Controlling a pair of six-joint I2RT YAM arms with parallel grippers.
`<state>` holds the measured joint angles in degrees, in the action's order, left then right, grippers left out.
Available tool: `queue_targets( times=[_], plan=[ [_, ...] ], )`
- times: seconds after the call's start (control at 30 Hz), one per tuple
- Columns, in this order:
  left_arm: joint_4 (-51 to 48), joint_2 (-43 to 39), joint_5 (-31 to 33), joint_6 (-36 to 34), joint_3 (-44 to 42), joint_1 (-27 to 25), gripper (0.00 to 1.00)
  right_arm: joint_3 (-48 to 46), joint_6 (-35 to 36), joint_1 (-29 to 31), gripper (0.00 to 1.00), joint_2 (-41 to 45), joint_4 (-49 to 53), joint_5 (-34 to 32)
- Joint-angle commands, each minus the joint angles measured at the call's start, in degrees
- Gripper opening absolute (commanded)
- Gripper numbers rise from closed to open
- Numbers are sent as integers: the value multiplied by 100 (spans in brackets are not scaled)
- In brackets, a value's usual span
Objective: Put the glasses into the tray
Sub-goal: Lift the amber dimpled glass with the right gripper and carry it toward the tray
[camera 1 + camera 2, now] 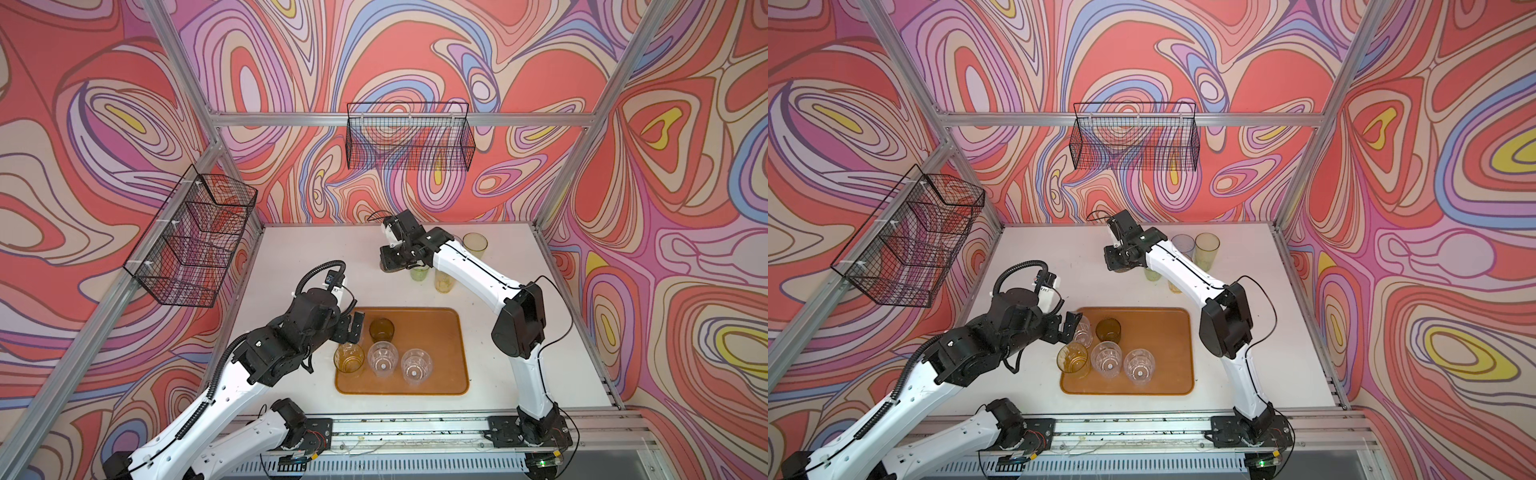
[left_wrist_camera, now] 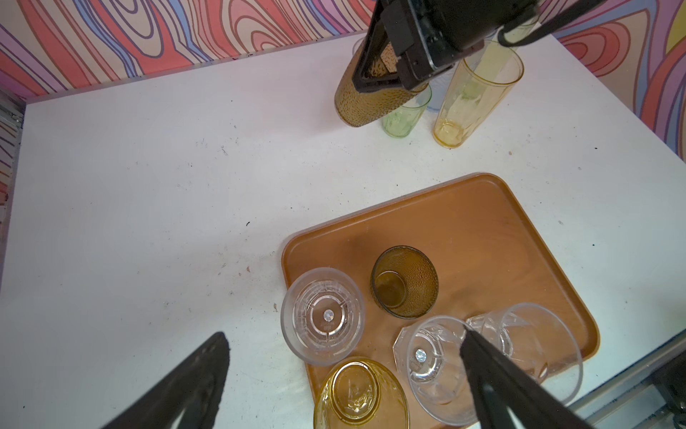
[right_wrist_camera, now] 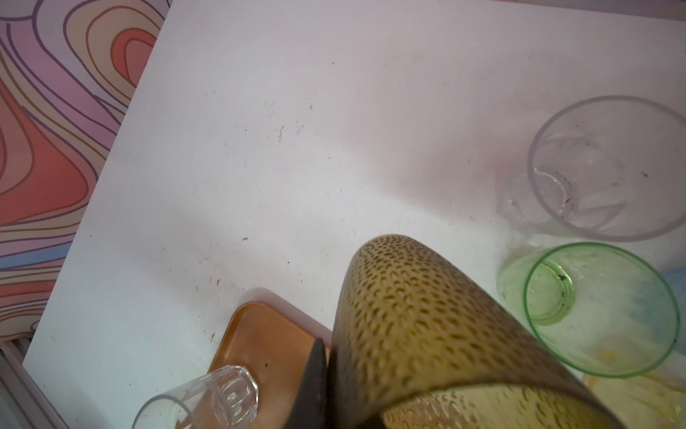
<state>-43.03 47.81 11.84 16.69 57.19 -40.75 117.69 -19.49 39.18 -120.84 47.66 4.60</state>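
The orange-brown tray lies at the table's front and holds several glasses: an olive-brown one, an amber one and clear ones. My left gripper hangs open over the tray's left corner, with nothing between its fingers. Near the back, my right gripper is shut on the rim of a dimpled olive-brown glass. Beside it stand a green glass, a yellow one, a grey-blue one and a yellow-green one.
Black wire baskets hang on the left wall and the back wall. Both arms are mounted on an aluminium rail along the table's front edge. Patterned walls close in the left, back and right sides.
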Motion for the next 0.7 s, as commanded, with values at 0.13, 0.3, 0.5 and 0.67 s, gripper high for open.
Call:
queue_targets(
  times=[0.13, 0.3, 0.5, 0.67],
  plan=[
    [-1, -227, 33, -35, -85, 33, 100, -666, -281, 394, 0, 888, 146, -515],
    [30, -281, 13, -43, -94, 32, 100, -998, -423, 575, 0, 1395, 364, -767],
    [60, -293, -104, -35, -107, 32, 100, -1445, -598, 749, 0, 1996, 648, -1058],
    [92, -290, -215, -34, -107, 35, 100, -1945, -826, 799, 0, 2448, 811, -1206]
  ],
)
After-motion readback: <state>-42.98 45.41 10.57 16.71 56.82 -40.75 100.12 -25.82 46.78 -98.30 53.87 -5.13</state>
